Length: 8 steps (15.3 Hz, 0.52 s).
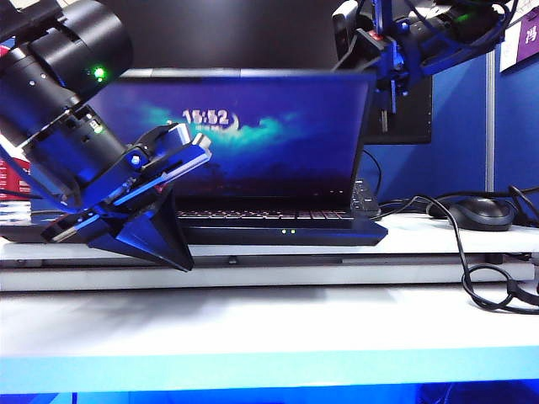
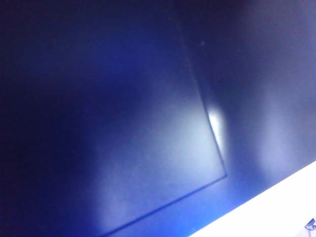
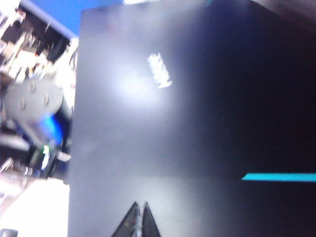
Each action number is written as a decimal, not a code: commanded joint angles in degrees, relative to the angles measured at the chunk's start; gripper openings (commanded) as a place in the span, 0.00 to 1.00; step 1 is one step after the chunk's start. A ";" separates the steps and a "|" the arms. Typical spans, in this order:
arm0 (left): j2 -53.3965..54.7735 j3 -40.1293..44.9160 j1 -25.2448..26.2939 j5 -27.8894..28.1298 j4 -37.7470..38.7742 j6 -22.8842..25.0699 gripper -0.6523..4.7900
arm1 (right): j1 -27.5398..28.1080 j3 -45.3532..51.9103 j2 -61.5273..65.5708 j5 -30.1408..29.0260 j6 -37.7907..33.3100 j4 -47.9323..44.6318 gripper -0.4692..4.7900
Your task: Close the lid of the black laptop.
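Note:
The black laptop [image 1: 286, 233] stands open on a raised white shelf. Its lid [image 1: 278, 143] is upright and lit with blue wallpaper and a clock. My left gripper [image 1: 156, 240] is low near the middle of the laptop's front edge, its dark fingers over the base. Whether they are open does not show. The left wrist view holds only a blurred blue-black laptop surface [image 2: 148, 148] with a thin outline, no fingers. My right gripper [image 1: 384, 114] hangs behind the lid's upper right corner. In the right wrist view the right gripper [image 3: 139, 207] is shut and empty against the lid's back [image 3: 148, 123], below a white logo [image 3: 159, 70].
A black mouse [image 1: 480, 215] lies right of the laptop, and its cable [image 1: 480, 269] loops over the shelf edge. A larger black monitor [image 1: 404, 118] stands behind the lid. A red-labelled bottle [image 1: 10, 181] is at the far left. The white table [image 1: 269, 328] spreads in front.

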State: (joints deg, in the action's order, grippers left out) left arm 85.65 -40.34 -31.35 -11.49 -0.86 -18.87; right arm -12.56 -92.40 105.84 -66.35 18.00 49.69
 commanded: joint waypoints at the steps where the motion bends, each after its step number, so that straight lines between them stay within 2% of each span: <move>1: -0.55 -1.11 0.37 1.22 -7.96 0.90 0.11 | -0.94 0.13 -0.28 1.18 5.03 6.56 0.09; 3: -0.55 -1.11 0.37 -8.48 -6.16 1.42 0.11 | -0.94 0.13 -0.31 1.09 5.03 6.47 0.09; 5: -0.55 -1.11 0.37 -21.77 -2.21 3.43 0.11 | -0.94 0.13 -0.31 1.11 5.01 6.19 0.09; 8: -0.55 -1.11 0.37 -42.32 -1.53 4.57 0.11 | -0.94 0.13 -0.31 1.11 4.96 5.55 0.09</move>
State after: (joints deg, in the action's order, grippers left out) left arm 85.32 -41.25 -30.98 -47.86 -1.96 -15.14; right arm -13.32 -92.29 105.84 -65.54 22.61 55.11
